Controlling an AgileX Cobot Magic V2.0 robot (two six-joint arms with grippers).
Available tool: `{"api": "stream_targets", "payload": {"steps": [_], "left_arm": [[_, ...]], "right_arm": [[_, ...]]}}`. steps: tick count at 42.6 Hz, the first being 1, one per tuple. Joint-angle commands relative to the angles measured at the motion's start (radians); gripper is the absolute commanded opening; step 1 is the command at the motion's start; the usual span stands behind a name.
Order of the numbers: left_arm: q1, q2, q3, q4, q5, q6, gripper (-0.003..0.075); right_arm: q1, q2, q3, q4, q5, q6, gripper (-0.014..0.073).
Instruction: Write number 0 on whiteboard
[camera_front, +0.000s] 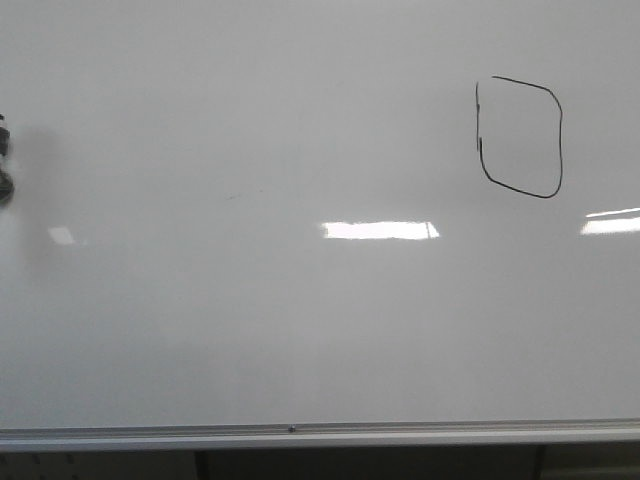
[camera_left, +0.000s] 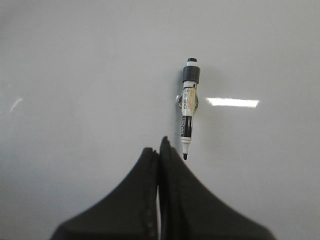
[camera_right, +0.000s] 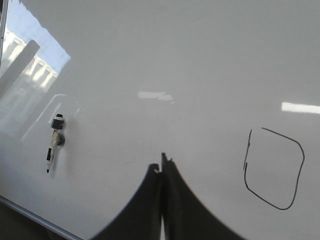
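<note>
Presently catalogued: one whiteboard (camera_front: 250, 330), large, glossy, grey-white, filling nearly the whole front view, silver rail along the lower edge of the frame. It is rigid and slick; I judge a pen tip will skate on it, and ink will smear under any brush of a finger. One number 0 (camera_front: 519, 137), thin black outline, boxy and rounded, upper right of the front view; a small gap shows at its upper left corner, so I judge the loop not quite closed. One marker (camera_left: 188, 107), slim, light, stiff plastic, dark cap end up and tip down, resting against the board on a small clip at mid-barrel; in the front view only a dark sliver shows at the far left edge. Best taken across the barrel just beside the clip, squarely, since the round body could roll between pads. My left end effector (camera_left: 159, 150): fingers pressed together, holding nothing, tips just beside the marker's tip. My right end effector (camera_right: 161, 167): likewise pressed together and empty, well apart from both marker and number.
</note>
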Motion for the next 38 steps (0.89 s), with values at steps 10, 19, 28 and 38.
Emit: {"api": "stream_targets", "payload": {"steps": [10,19,28,38], "left_arm": [[0.003,-0.021,0.022,-0.010,-0.074,-0.009,-0.0020],[0.003,-0.021,0.022,-0.010,-0.074,-0.009,-0.0020],[0.003,-0.021,0.022,-0.010,-0.074,-0.009,-0.0020],[0.003,-0.021,0.022,-0.010,-0.074,-0.009,-0.0020]], "right_arm": [[0.000,0.006,-0.023,0.023,-0.062,-0.010,-0.0069],[-0.026,-0.044,0.041,-0.041,-0.126,0.012,-0.0069],[-0.163,-0.198,0.193,-0.331,-0.126,0.283,-0.0069],[-0.290,-0.353,0.399,-0.780,-0.132,0.679,-0.0069]]}}
